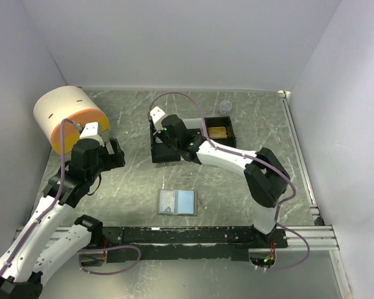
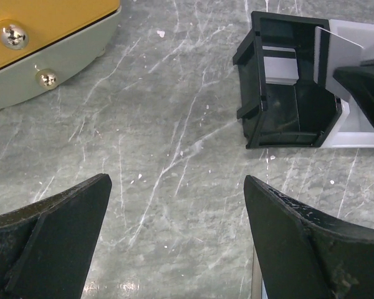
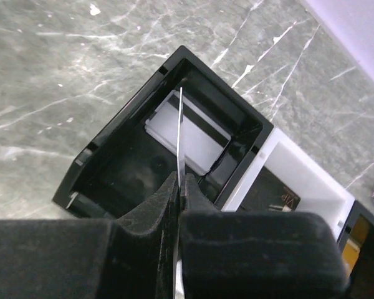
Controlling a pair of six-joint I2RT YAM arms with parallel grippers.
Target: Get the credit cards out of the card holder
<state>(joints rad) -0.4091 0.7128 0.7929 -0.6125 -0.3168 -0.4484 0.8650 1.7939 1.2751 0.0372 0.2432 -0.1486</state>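
Card holder (image 1: 177, 202): lies flat and spread open on the desk (image 1: 131, 180), close to the middle of the front edge, pale blue lining facing up, well apart from both arms.

Right tool (image 3: 180, 179): clamped tight on a thin white card (image 3: 181, 131), held upright and edge-on, hanging right over the black end compartment of the tray (image 3: 121, 124). Same compartment: already holds another pale flat piece (image 3: 164, 123) at the bottom, can't tell exactly what.

Tray: sits toward the back of the desk, roughly mid-width, with something gold-ish (image 1: 218, 132) in the compartment at its other end.

Left tool (image 2: 177, 184): spread wide open, nothing in it, hovers over bare desk on the left side, pointing toward the tray.

Big cream-and-orange drum (image 1: 67, 117): parked in the back-left corner, just beside that arm.
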